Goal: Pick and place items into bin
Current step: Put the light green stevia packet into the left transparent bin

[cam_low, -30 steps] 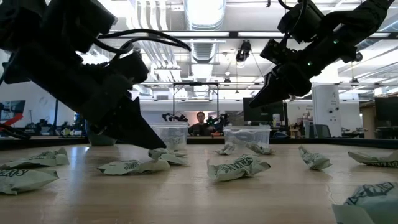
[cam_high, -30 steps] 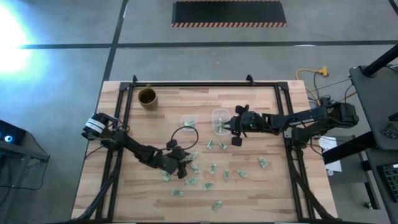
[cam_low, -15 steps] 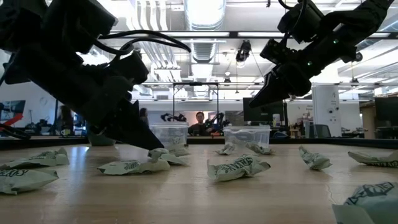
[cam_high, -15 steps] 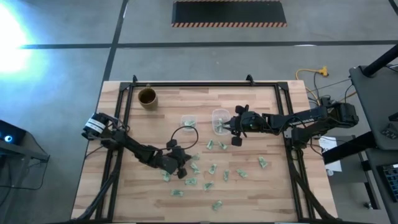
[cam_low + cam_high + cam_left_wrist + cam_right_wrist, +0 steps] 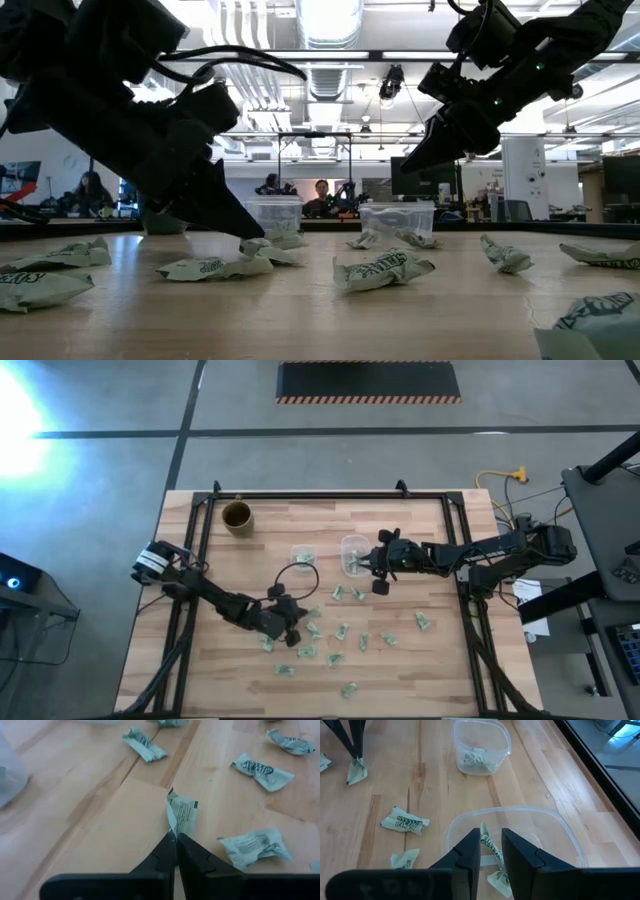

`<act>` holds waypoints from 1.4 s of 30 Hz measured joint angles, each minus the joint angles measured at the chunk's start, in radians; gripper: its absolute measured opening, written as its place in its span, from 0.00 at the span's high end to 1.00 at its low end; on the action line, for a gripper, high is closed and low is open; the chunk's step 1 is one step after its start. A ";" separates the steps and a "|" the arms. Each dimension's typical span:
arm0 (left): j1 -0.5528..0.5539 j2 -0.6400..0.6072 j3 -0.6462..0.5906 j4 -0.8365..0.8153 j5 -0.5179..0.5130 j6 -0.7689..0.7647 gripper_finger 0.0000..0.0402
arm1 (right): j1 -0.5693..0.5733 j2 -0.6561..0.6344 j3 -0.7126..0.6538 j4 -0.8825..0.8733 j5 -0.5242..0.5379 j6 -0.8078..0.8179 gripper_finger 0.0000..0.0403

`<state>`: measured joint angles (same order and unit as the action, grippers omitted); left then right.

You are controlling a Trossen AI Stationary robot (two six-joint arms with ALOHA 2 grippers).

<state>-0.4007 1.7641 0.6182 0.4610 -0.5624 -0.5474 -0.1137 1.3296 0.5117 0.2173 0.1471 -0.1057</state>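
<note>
From above, the bench [image 5: 400, 660] is seen with two clear tubs near its middle, a left tub [image 5: 303, 554] and a right tub [image 5: 353, 552]; each already holds a few wrappers, while most of the wrappers [image 5: 340, 632] are scattered across the boards in front of them, so the job is judged well short of half done. The left hand [image 5: 296, 639] is set down among the wrappers, and the right hand [image 5: 368, 563] is held at the right tub. A brown cup [image 5: 237, 516] is left far off by the back rail. At bench level, both tubs are seen beyond the litter, and the right hand [image 5: 410, 165] is held clear above them. In the left wrist view, the left hand [image 5: 176, 839] is pinched fully together on a single wrapper [image 5: 181, 813], with bare boards around it for lifting away. In the right wrist view, the right hand [image 5: 490, 845] is slightly parted over the right tub, a wrapper being seen between the fingers; whether it is gripped cannot be told.
</note>
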 joint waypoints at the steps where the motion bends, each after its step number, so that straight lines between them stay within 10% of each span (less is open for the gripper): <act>1: 0.000 -0.004 0.001 0.000 -0.008 0.006 1.00 | 0.000 0.000 0.000 0.000 0.000 -0.002 0.83; 20: 0.047 -0.205 0.004 -0.064 -0.319 0.265 1.00 | 0.000 0.000 0.000 -0.001 0.000 -0.002 0.83; 42: 0.331 -0.236 0.005 -0.161 -0.169 0.317 1.00 | 0.000 0.000 -0.002 -0.002 0.001 -0.008 0.83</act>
<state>-0.0700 1.5284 0.6231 0.2997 -0.7319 -0.2306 -0.1138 1.3293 0.5098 0.2157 0.1478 -0.1141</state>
